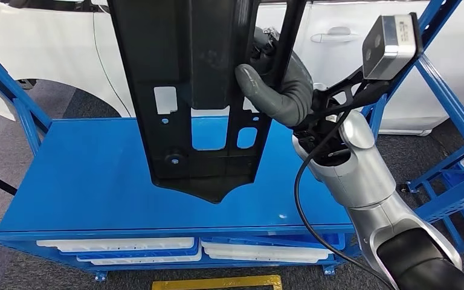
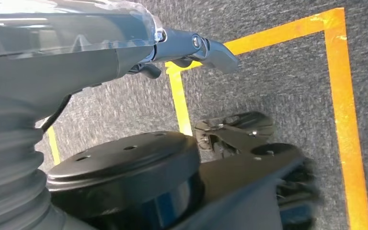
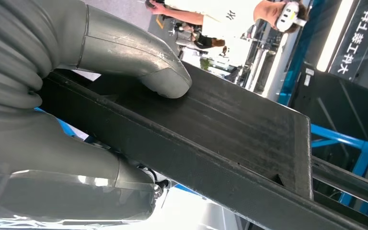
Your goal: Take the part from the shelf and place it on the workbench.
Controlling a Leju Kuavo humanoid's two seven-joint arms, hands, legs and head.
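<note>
A long black plastic part (image 1: 199,90) with several cut-outs hangs upright above the blue workbench (image 1: 78,175), its pointed lower end just over the middle of the top. My right hand (image 1: 281,90) grips its right edge, thumb pressed on the front face. In the right wrist view the grey thumb (image 3: 139,52) lies on the part's ribbed black surface (image 3: 230,129). My left hand (image 2: 124,43) hangs over the grey floor with nothing in it, and a dark finger (image 2: 211,48) points outward.
A white car (image 1: 48,42) stands behind the workbench. Blue shelf frames rise at the right (image 1: 453,109) and left (image 1: 12,103). White trays (image 1: 121,249) lie under the bench top. Yellow floor tape (image 2: 342,110) marks the carpet. People (image 3: 196,19) stand far off.
</note>
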